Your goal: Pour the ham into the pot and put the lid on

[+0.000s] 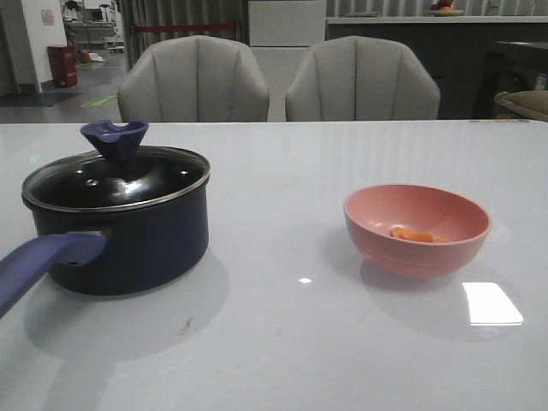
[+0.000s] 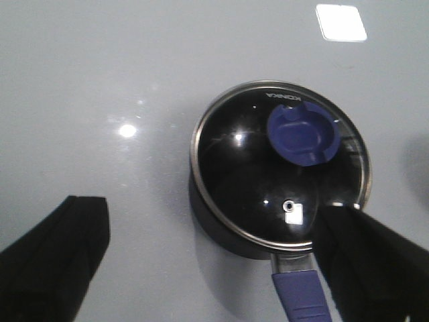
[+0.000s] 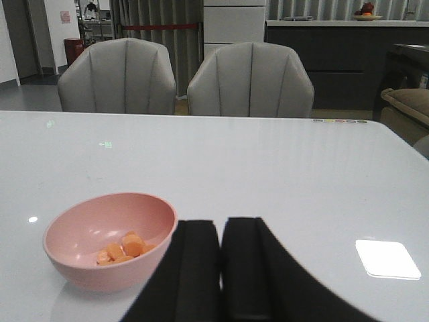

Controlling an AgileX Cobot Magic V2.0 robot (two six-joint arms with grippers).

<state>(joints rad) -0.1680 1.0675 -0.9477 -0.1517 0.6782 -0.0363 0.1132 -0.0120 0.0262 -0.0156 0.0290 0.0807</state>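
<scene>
I see my left gripper (image 2: 214,268) spread wide above the lid (image 2: 278,164) seated on the pot (image 1: 128,240). My right gripper (image 3: 221,268) is pressed together beside the pink bowl (image 3: 74,258) holding the ham (image 3: 120,248), with bare table (image 1: 282,342) between pot and bowl.

White table (image 1: 282,342) fills the lower frame. Pink bowl (image 1: 417,229) at right of centre. Two grey chairs (image 1: 193,79) (image 1: 362,79) along the top; red bin (image 1: 62,66) upper left.

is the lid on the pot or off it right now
On. The lid sits flat on the pot, its metal rim seated all round the pot's edge, knob up; the left wrist view shows the same.
</scene>
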